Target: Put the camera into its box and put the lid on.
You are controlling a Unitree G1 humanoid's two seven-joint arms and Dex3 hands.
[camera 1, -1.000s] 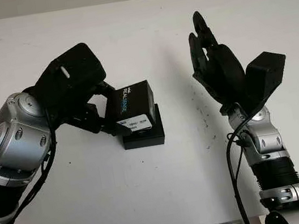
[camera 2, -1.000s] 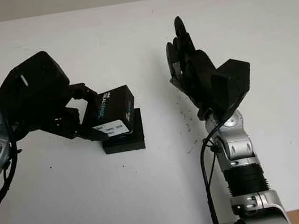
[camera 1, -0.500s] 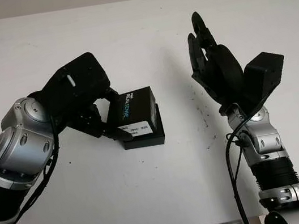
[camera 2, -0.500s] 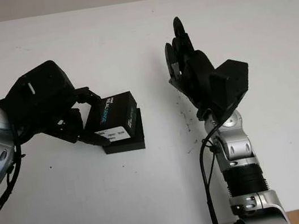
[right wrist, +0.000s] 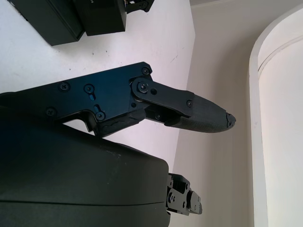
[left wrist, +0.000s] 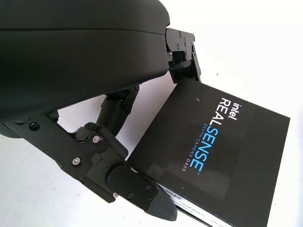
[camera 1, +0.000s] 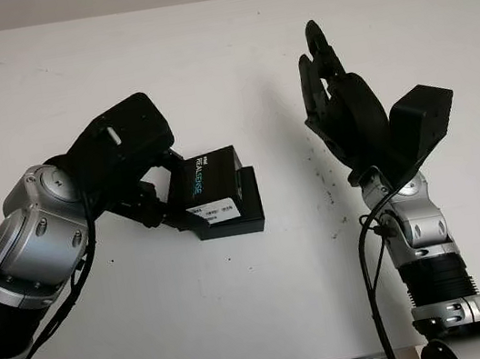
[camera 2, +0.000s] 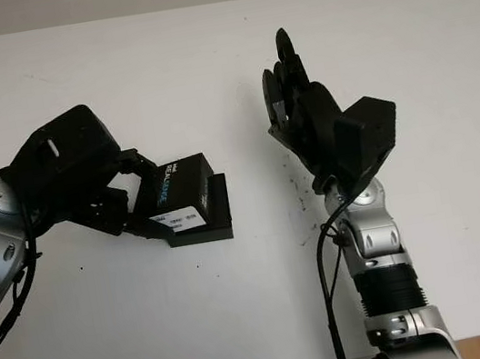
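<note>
A black lid (camera 1: 211, 182) printed "Intel RealSense" lies tilted over the black box base (camera 1: 251, 203) left of the table's middle, and overhangs the base's left side. My left hand (camera 1: 176, 195) is shut on the lid's left end, one finger (left wrist: 182, 56) at its far edge and another finger (left wrist: 135, 189) at its near edge. The lid (left wrist: 222, 156) hides the inside of the box. My right hand (camera 1: 338, 103) is open and raised, palm up, to the right of the box and apart from it.
The white table (camera 1: 229, 61) stretches around the box, with small dark specks (camera 1: 326, 185) between the box and my right arm. My right forearm (camera 1: 422, 250) rises from the near right edge. A pale wall (right wrist: 222, 56) is behind my right hand.
My left hand has lowered the lid toward the base and drawn it slightly left, so it lies flatter. My right hand has barely moved.
</note>
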